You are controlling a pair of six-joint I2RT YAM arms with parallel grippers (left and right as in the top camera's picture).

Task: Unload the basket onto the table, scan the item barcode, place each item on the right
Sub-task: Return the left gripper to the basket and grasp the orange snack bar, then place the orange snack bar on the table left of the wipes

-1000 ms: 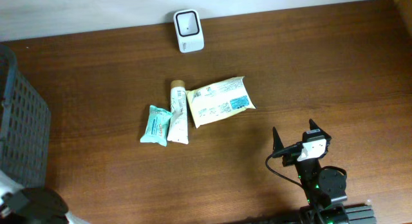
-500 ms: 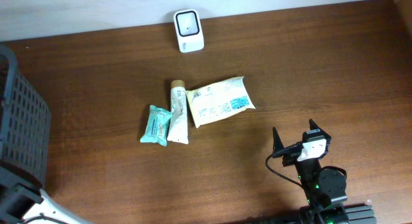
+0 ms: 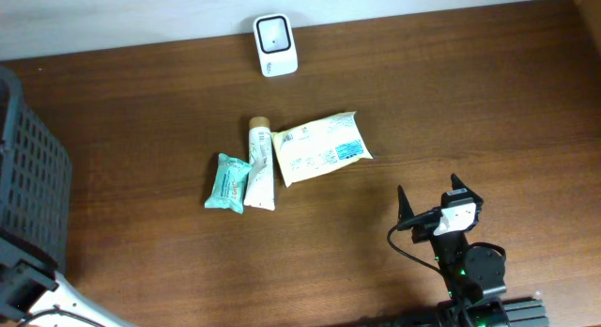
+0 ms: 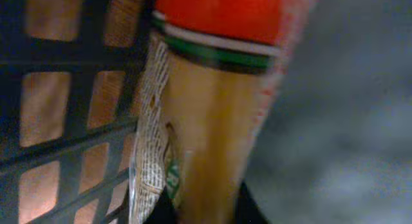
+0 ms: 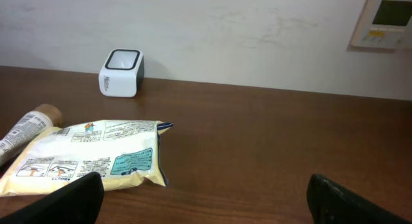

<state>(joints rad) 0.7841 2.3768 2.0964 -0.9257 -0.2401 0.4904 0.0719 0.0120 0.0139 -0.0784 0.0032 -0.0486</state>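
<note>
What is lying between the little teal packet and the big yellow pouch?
A white tube with a tan cap lies between the teal packet and the yellow pouch, seen from overhead.

Right arm (image 3: 467,263): black housing, white wrist block (image 3: 457,214), thin black cable (image 3: 406,245) looped alongside, green lights at base. Right gripper (image 3: 429,189): black fingers (image 3: 403,199). Left arm (image 3: 23,288): dark grey, white.

Left pincer closed tight; right pincer (image 3: 429,190) spread wide open

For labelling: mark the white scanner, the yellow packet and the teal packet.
white scanner (image 3: 275,45), overhead view, middle of its top face.
yellow packet (image 3: 322,148), overhead view, centre of printed face.
teal packet (image 3: 226,182), overhead view, centre of wrapper.
</note>
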